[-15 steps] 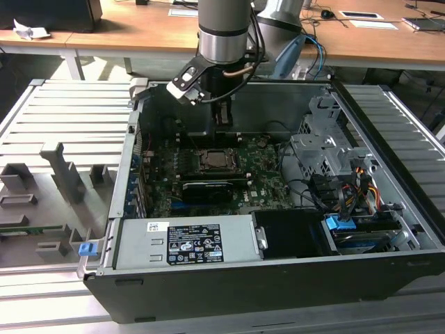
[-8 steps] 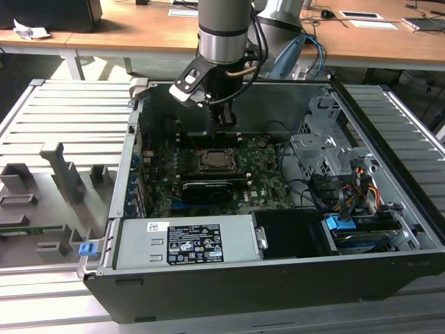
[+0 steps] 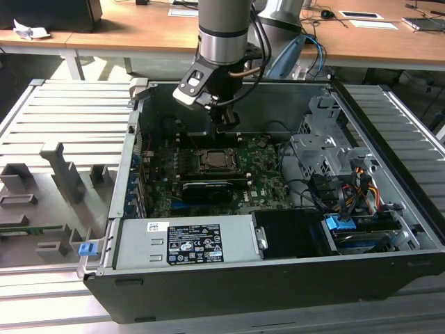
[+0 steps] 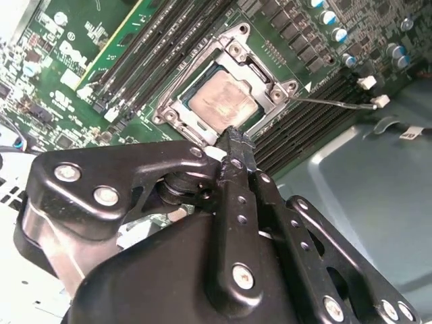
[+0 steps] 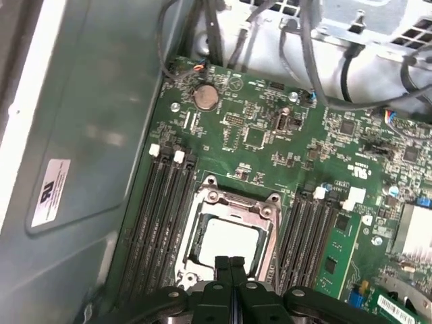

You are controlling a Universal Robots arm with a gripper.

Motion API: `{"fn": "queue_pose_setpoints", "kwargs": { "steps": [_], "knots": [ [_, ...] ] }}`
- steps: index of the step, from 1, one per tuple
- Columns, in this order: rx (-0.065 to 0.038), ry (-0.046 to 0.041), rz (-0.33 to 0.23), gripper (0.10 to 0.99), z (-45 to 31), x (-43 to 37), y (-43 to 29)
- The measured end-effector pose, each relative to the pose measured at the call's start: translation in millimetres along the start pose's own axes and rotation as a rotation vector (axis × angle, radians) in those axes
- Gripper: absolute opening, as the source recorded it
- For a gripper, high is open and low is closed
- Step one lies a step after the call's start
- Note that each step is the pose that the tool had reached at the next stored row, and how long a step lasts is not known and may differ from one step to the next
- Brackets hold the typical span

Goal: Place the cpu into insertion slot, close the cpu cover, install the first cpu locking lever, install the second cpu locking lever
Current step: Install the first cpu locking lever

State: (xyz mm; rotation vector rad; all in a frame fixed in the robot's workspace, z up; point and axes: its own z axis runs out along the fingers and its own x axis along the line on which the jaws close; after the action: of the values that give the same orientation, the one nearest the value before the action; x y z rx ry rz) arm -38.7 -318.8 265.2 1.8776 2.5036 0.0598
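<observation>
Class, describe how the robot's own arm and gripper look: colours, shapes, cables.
The arm is a thick silver-grey cylinder with a dark cable looping beside it. The gripper is glossy black, built of linked bars joined by silver screws, tapering to two narrow fingers.

Dull silver-grey cpu (image 5: 229, 239), silvery cpu cover (image 5: 236, 201), green circuit board (image 5: 256, 115), black gripper (image 5: 230, 264)

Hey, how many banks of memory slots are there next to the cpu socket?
2. One bank of memory slots lies along one side of the cpu, the other bank along the opposite side. The gripper covers some board, so more may be hidden.
</observation>
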Motion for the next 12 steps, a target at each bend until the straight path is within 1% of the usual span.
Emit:
{"fn": "queue_pose_setpoints", "kwargs": {
  "steps": [3, 8, 10, 11, 12],
  "knots": [
    [0.001, 0.0023, -0.061, 0.106, 0.0, -0.1, 0.0],
    [0.001, 0.0035, -0.093, 0.106, 0.0, -0.2, -0.1],
    [0.002, 0.0044, -0.119, 0.106, 0.0, -0.2, 0.0],
    [0.002, 0.0054, -0.144, 0.106, 0.0, -0.2, 0.0],
    [0.002, 0.0058, -0.155, 0.106, 0.0, -0.3, -0.1]
  ]
}}
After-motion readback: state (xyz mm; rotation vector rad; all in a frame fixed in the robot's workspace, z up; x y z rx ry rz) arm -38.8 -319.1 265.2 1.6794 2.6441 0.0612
